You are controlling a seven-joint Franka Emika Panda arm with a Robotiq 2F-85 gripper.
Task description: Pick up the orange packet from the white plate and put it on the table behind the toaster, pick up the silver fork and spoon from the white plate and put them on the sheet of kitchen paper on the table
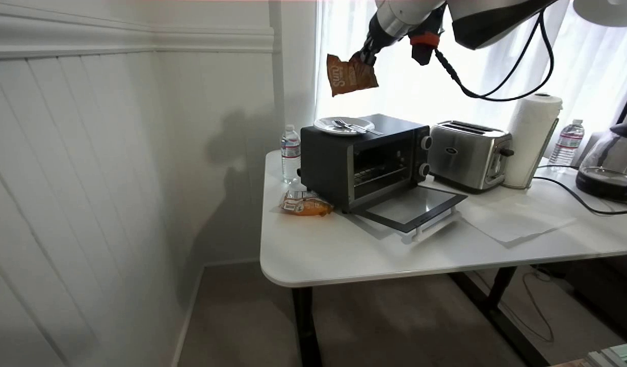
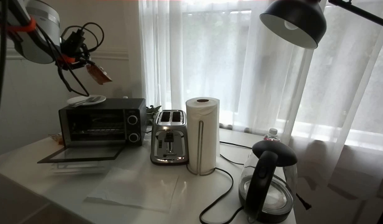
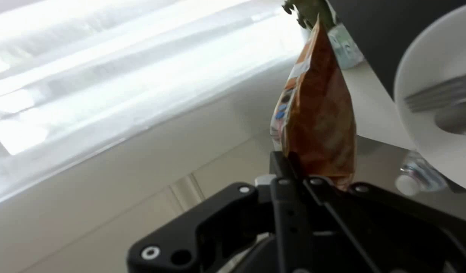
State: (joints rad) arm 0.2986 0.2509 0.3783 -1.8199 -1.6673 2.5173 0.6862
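At the left end of the white surface (image 1: 339, 255) I see a water bottle (image 1: 290, 155) standing upright beside the black oven (image 1: 323, 168). Low by the oven's side, in front of the bottle, lies an orange bag (image 1: 306, 206); I can't tell whether it touches the oven. Higher up, in mid-air, is the orange packet (image 1: 346, 76), tilted, one end pinched tight in the black hand (image 1: 366, 57) and the rest sticking out. Lower down and clear of it, the white plate (image 1: 323, 126) sits on top of the oven. The silver fork (image 3: 439, 92) and the spoon (image 3: 458, 118) lie on the plate close together, a handle reaching past the rim. The oven's glass door (image 1: 413, 206) is dropped open toward the front. A bit of green plant (image 2: 153, 109) peeks out at the back, between the oven and the shiny toaster (image 1: 459, 158), which stands just beside. In front of the toaster the sheet of kitchen paper (image 1: 517, 221) lies flat on the surface. A tall paper roll (image 1: 532, 135) stands upright right next to the toaster, then comes another bottle (image 1: 566, 142), and at the right end sits a black-handled glass kettle (image 2: 263, 182).
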